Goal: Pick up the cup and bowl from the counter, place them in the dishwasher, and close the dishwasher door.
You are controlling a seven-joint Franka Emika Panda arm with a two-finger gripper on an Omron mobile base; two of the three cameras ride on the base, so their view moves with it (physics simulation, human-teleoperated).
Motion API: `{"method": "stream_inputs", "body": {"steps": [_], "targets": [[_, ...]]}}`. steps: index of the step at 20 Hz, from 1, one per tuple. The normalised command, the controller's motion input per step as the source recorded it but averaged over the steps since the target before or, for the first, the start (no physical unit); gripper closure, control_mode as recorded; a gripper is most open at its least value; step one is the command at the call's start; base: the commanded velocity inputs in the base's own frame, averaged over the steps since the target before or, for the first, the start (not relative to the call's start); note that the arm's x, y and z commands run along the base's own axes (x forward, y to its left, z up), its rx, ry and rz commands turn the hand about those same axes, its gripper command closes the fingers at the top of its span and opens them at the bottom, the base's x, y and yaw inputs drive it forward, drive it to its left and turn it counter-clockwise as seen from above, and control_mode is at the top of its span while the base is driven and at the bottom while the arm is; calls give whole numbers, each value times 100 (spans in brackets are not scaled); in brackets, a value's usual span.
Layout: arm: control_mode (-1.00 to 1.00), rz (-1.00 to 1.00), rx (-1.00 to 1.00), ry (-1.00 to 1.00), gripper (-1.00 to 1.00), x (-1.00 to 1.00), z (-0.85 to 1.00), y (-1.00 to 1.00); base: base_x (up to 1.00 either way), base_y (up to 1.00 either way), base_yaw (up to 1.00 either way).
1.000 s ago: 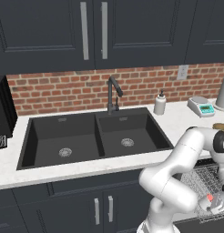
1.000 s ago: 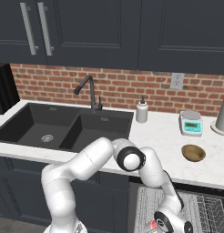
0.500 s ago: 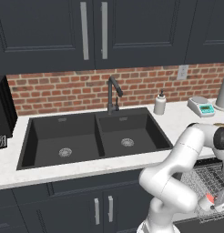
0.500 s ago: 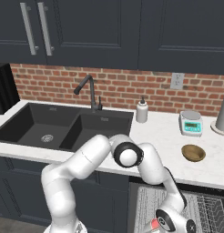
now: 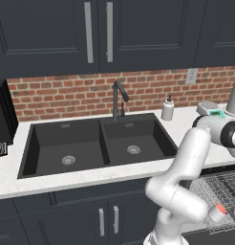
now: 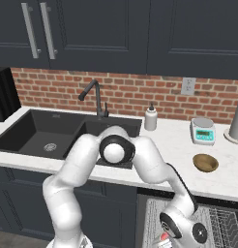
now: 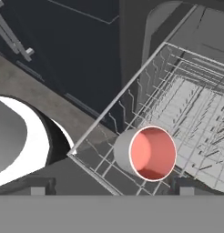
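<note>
The cup [image 7: 148, 152], pale with a red-orange inside, lies on its side in the dishwasher's silver wire rack [image 7: 196, 104], its mouth facing the hand camera. My gripper [image 7: 112, 190] is open just in front of it, one dark fingertip [image 7: 38, 189] far to its left and the other close at its right, neither touching it. From the base the cup [image 5: 218, 210] [image 6: 164, 237] shows as a red spot low in the rack [image 5: 219, 189] [image 6: 222, 223], beside my hand. The brown bowl [image 6: 205, 162] sits on the white counter [image 6: 176, 143], right of the sink. The dishwasher door is open, lowered under the rack.
A black double sink [image 5: 98, 146] with a dark faucet [image 5: 117, 98] takes up the middle of the counter. A white pump bottle [image 6: 150, 117], a small scale [image 6: 203, 131] and a tall grey vessel [image 6: 237, 118] stand along the brick wall. Dark cupboards [image 5: 107, 220] run under the counter.
The jaws have opened wide and let go of the cup, which stays lying in the rack. The elbow has clearly shifted.
</note>
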Motion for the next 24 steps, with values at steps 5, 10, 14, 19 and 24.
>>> {"method": "stream_inputs", "body": {"steps": [5,10,14,19,24], "targets": [[-100,0,-22,0,-100,-15,100,0,0,0,0],[-100,0,-7,8,-100,0,100,-5,0,0,0],[-100,0,0,16,-100,0,100,-19,0,0,0],[-100,0,0,22,-100,0,100,-21,0,0,0],[-100,0,0,24,-100,0,100,-17,0,0,0]]}}
